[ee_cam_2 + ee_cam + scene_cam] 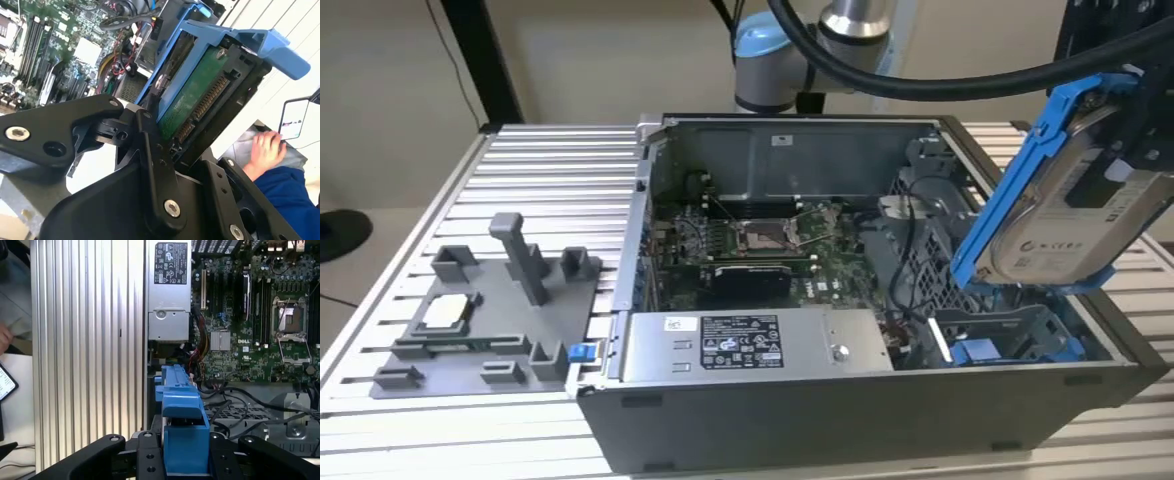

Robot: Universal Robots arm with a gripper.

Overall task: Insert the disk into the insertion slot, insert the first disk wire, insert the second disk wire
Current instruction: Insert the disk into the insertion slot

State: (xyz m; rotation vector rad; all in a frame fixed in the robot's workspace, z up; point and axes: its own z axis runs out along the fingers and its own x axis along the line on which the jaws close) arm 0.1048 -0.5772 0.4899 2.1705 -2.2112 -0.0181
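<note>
The disk [1067, 215], silver-grey with a white label in a bright blue carrier, hangs tilted in the air over the right end of the open computer case [854, 420]. My gripper [1145, 140] is shut on it from the exterior view's right. The second wrist view has the disk's [192, 95] green circuit board and connector between my black fingers [150, 150]. In the first wrist view the blue carrier [180, 425] sits between the gripper's arms. The insertion slot [994, 345], a grey bay with blue parts, lies below the disk inside the case. Black cables [907, 275] trail beside the slot.
A grey power supply box [747, 345] with a sticker sits at the case's front, the motherboard [761, 240] behind it. A grey fixture tray [480, 320] rests on the ribbed aluminium table [547, 180]. A person's hand [265, 150] and a phone [295, 120] are beside the table.
</note>
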